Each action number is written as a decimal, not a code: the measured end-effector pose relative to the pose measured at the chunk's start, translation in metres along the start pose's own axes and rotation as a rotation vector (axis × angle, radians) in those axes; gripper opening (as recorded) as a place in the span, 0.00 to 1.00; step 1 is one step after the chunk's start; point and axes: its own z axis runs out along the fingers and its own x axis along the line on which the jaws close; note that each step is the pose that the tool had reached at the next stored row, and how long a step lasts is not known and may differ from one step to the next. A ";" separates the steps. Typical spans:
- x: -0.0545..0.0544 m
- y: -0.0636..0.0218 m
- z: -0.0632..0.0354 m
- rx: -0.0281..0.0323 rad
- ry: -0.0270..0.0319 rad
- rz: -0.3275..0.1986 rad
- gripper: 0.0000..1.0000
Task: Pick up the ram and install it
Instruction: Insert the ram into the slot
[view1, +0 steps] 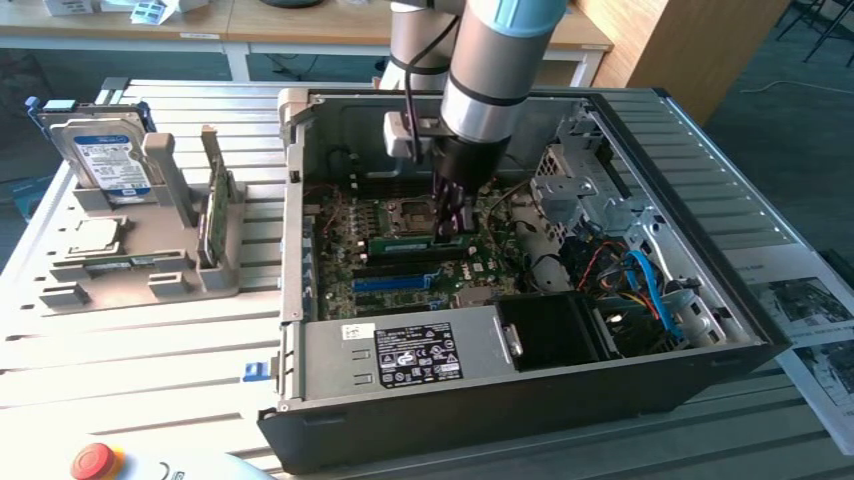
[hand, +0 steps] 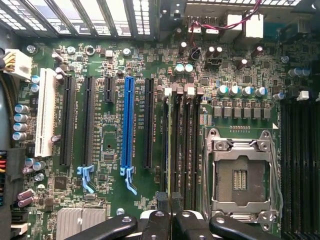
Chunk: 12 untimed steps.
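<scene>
Tool (view1: 455, 232) grips ram (view1: 403, 243) inside computer case (view1: 534, 410).

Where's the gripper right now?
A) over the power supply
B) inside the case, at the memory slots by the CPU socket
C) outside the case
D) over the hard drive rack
B: the gripper sits at the memory slots beside the empty CPU socket, pinching the ram edge-on.

Mobo (hand: 115, 130) green w/ fine pale traces. Blue slot (hand: 128, 120), white slot (hand: 46, 112), other slots black. Ram (view1: 400, 243) green, chips prob. dark. Gripper (hand: 170, 202) black. Arm (view1: 487, 70) silver-grey w/ light-blue band. Hard drive (view1: 110, 150) silver, blue-white label. Case (view1: 534, 410) black. Button (view1: 94, 460) red. Table (view1: 134, 350) pale grey, slatted.
</scene>
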 end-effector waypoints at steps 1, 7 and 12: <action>0.000 0.0000 0.0005 0.0000 0.0000 0.000 0.12; 0.000 -0.0001 0.0016 0.0000 0.0001 0.000 0.12; 0.000 -0.0001 0.0020 0.0000 0.0000 0.001 0.12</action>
